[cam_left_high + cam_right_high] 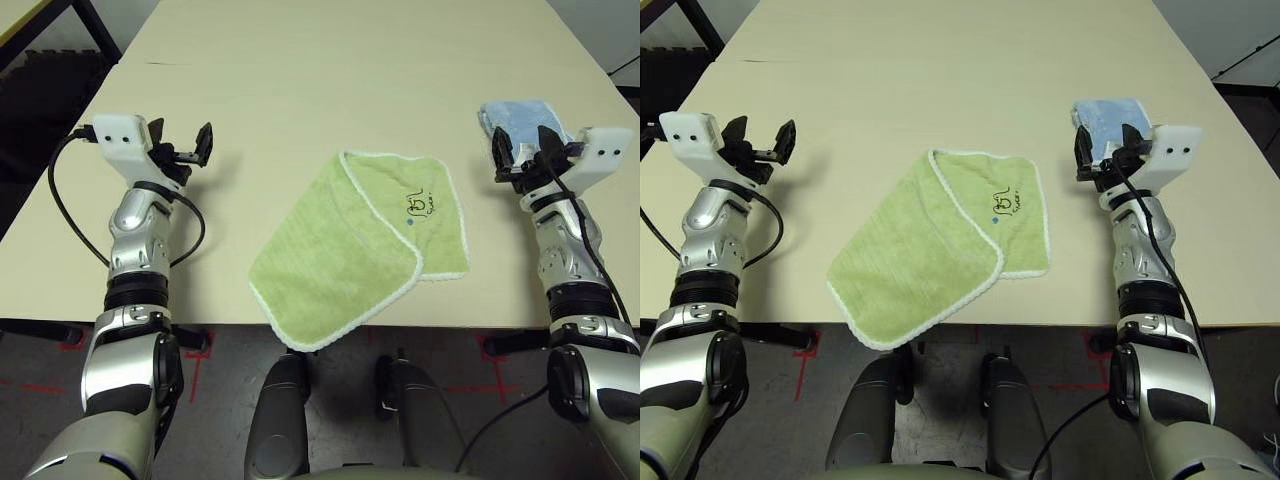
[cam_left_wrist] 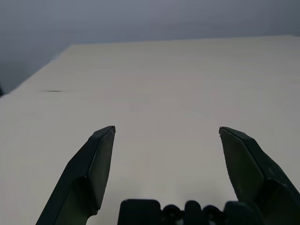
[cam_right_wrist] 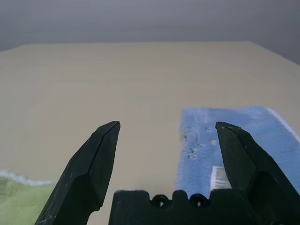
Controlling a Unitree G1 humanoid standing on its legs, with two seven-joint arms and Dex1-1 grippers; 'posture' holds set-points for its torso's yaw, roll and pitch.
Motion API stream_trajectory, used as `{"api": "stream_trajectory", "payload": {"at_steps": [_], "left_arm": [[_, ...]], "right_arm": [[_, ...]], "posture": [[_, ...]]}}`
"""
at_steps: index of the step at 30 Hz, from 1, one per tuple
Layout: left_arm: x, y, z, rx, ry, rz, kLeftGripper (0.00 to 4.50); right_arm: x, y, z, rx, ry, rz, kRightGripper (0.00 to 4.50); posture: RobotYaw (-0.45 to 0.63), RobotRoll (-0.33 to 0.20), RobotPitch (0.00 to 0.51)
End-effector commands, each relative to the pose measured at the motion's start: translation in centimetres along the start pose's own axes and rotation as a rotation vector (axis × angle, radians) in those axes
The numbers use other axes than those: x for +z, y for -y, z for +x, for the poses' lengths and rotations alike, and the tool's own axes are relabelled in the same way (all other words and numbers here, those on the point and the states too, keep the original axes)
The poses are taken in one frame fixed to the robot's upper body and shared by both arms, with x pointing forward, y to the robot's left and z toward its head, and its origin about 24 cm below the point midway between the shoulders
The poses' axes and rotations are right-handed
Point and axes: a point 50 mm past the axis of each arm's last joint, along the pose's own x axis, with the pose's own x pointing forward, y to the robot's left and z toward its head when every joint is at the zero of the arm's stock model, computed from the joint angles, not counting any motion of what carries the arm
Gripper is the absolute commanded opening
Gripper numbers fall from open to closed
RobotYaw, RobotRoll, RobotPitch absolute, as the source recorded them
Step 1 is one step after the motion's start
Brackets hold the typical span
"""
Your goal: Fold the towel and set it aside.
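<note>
Your right gripper [image 1: 522, 150], wide open and empty, looks slightly nearer the green towel [image 1: 335, 245], which slants inward toward the robot between it and your equally open, empty left gripper [image 1: 181, 145].

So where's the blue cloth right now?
In the right eye view, the blue cloth is on the table, at the robot's right, just beyond the right gripper.

Green towel [image 1: 340, 245] (rather crookedly folded)
</note>
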Motion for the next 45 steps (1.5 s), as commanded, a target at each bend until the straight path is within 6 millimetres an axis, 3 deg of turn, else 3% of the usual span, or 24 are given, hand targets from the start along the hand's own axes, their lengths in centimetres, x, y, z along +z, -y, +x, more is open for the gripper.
{"api": "stream_trajectory", "payload": {"at_steps": [1,9,14,22,29,45], "left_arm": [[-0.2,0.2,0.0,-0.167,-0.075,-0.022,4.50],[0.6,1.5,-0.2,-0.578,-0.172,0.090,4.50],[0.6,1.9,-0.6,-0.701,-0.202,0.125,4.50],[0.7,2.9,-0.9,-0.733,-0.149,0.102,4.50],[0.8,3.8,-1.1,-0.759,-0.135,0.085,4.50],[0.4,4.5,-1.8,-0.766,-0.142,0.067,4.50]], "right_arm": [[-0.1,0.1,-0.2,0.049,-0.027,0.019,4.45],[0.8,0.2,0.4,0.156,-0.057,-0.014,4.45],[1.6,0.0,1.5,0.260,-0.119,-0.009,4.45],[1.8,-0.2,3.2,0.403,-0.425,-0.005,4.45],[2.2,-0.9,4.7,0.442,-0.580,-0.099,4.45],[0.3,-3.1,5.4,0.483,-0.670,-0.322,4.45]], "posture": [[0.01,0.000,0.190],[0.03,0.000,0.196],[0.03,0.000,0.203],[0.04,0.000,0.194],[0.05,0.000,0.208],[0.07,0.000,0.201]]}}
